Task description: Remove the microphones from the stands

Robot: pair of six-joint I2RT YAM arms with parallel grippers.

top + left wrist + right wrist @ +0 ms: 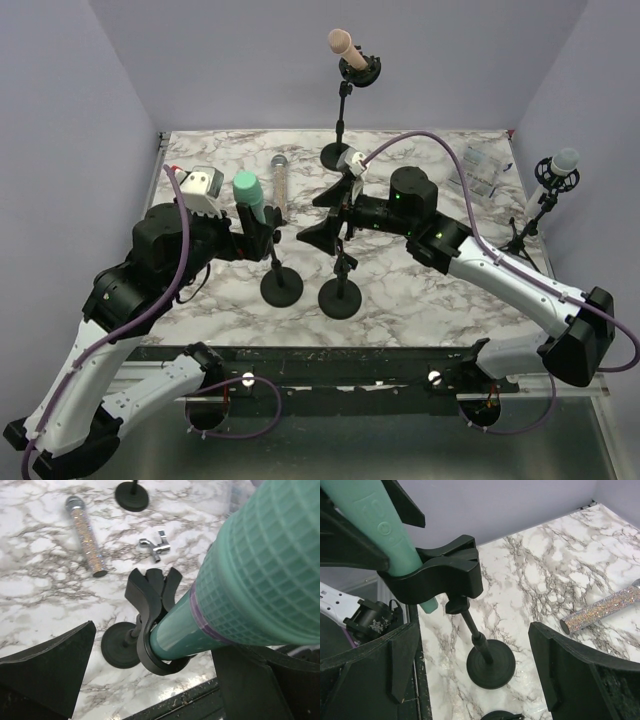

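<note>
surface: white marble table (420, 310) with grey veins, lavender walls on three sides
left gripper (258, 228): at the teal microphone (247, 190), one finger (45, 670) on each side of its body; whether they press it i cannot tell
teal microphone: seated in the black clip (440, 575) of its stand (281, 287), left of centre near the front edge
axis: near upright, mesh head up and leaning back-left, tail down
glitter microphone (280, 180): lying flat behind that stand
second stand (340, 297): just right of the first, bases apart
right gripper (318, 215): fingers spread wide, holding nothing, facing the clip
left wrist alone shows: a chrome fitting (155, 547) on the marble
right wrist alone shows: the tail poking out beneath the clip
top view alone shows: pink microphone (340, 42) on a rear stand, pale microphone (565, 160) at the right edge
</note>
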